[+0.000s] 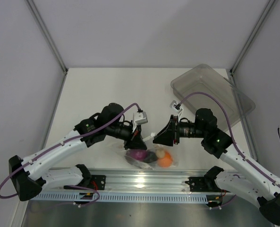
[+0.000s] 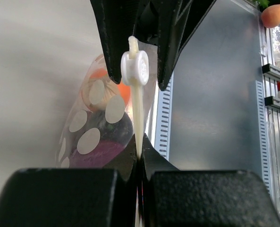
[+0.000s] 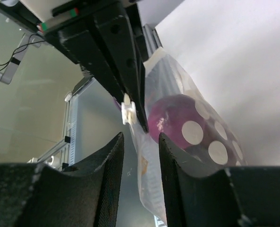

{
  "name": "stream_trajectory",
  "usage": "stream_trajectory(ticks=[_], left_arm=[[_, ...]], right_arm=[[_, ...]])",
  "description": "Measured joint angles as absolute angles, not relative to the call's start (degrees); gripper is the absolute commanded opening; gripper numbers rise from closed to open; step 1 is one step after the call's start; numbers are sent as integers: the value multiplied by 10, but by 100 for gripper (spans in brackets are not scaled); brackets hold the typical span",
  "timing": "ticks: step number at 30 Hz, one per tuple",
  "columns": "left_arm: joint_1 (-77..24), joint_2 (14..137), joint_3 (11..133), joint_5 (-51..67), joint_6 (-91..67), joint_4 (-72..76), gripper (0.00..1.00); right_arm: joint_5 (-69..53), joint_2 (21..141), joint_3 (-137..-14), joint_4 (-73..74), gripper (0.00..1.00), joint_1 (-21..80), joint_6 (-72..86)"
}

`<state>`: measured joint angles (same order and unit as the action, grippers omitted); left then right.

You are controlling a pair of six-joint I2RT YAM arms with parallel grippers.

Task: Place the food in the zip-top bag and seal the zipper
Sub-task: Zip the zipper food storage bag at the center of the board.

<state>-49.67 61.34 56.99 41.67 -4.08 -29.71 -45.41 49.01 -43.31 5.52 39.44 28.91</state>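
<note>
Left claw [image 2: 139, 160] is clamped on the zipper [image 2: 137, 116]; right claw [image 3: 140, 138] (fingers apart) straddles the slider [image 2: 135, 67]. Food [image 1: 140, 155] fills the bag [image 2: 83, 130]; bin [image 1: 215, 90] stands well apart.

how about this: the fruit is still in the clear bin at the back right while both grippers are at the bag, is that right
Not quite: the top view shows the bin holding nothing. The fruit is already inside the bag. The left gripper and right gripper are at the bag.

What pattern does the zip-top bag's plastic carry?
The zip-top bag is clear with large white dots; this is clearest in the left wrist view.
</note>
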Motion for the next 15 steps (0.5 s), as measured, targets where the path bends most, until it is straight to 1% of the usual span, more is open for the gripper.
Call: stream_trajectory(ticks=[2, 3, 5, 6, 9, 10, 11, 12, 14, 15], left_arm=[[-496, 615, 570, 422, -41, -297, 1], [-495, 615, 570, 423, -41, -297, 1], [-495, 616, 570, 426, -41, -297, 1], [-495, 616, 570, 427, -41, -297, 1], [-493, 617, 570, 429, -41, -298, 0], [-492, 617, 570, 431, -42, -298, 1], [-491, 617, 570, 433, -43, -298, 5], [-489, 617, 570, 435, -45, -297, 16], [-484, 617, 570, 439, -49, -294, 24], [-481, 617, 570, 441, -52, -291, 34]], right_arm=[[-461, 491, -431, 38, 38, 398, 293], [-463, 491, -431, 31, 34, 400, 296], [-468, 495, -431, 16, 14, 405, 298], [-469, 497, -431, 11, 0, 407, 299], [-469, 508, -430, 0, 0, 413, 306], [-468, 511, -430, -2, 0, 414, 307], [-468, 513, -430, -4, 0, 416, 308], [-460, 514, -430, -6, 0, 421, 308], [-448, 513, -430, -6, 0, 432, 308], [-441, 513, -430, -5, 0, 435, 307]])
